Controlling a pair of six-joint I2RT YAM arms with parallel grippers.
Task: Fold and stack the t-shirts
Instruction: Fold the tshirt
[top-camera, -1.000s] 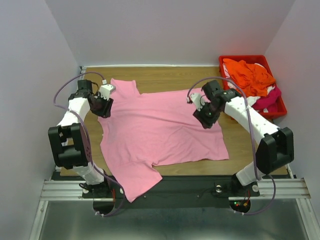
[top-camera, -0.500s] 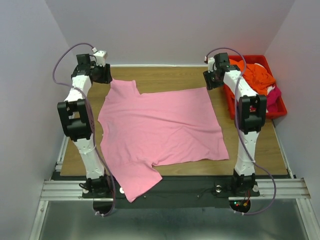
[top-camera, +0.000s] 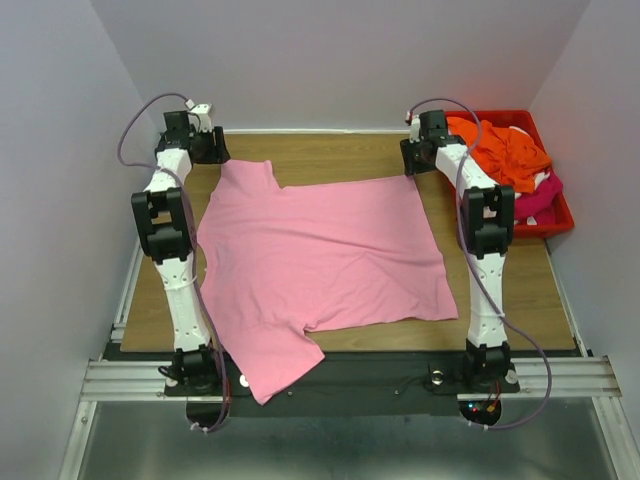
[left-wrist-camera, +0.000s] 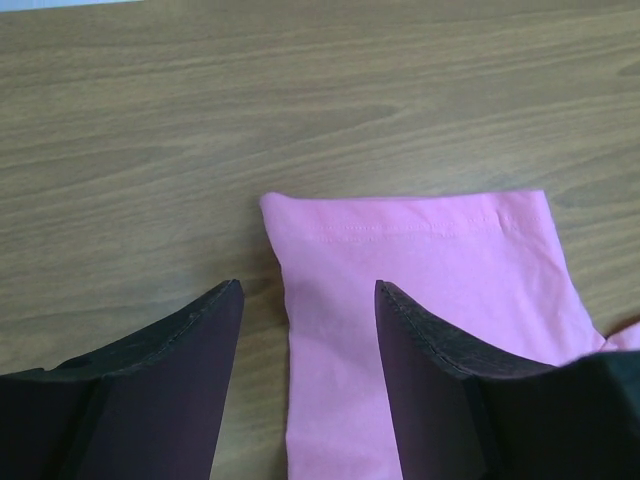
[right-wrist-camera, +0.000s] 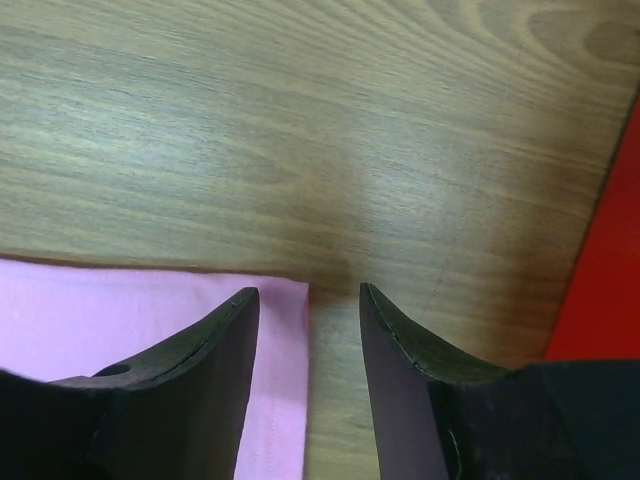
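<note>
A: Top view. Pink t-shirt (top-camera: 320, 250) lies spread flat mid-frame on the table (top-camera: 330, 148), lower-left part drooping past the bottom edge of the wood. Other t-shirts (top-camera: 505, 152) are heaped in the red bin (top-camera: 562, 218), upper right.

B: Arms?

A: Both stretched long. Left gripper (top-camera: 212, 153) is at the shirt's upper-left sleeve, right gripper (top-camera: 411, 163) at its upper-right corner. Probably lined up on the two far corners for a grab and a first fold.

B: Left wrist view?

A: Fingers apart, nothing pinched. The sleeve hem lies flat in centre frame, and the cloth runs down into the gap between the fingers.

B: Right wrist view?

A: Fingers also spread, and empty. The shirt corner sits lower left with its tip between them, flat on the wood. The bin wall shows as a red strip at the right edge.

B: Change from a second ago?

A: Then both arms were bent, with the grippers further in over the cloth. They have since reached out to the far edge. The shirt's upper-right part, partly hidden then, lies as it did.
</note>
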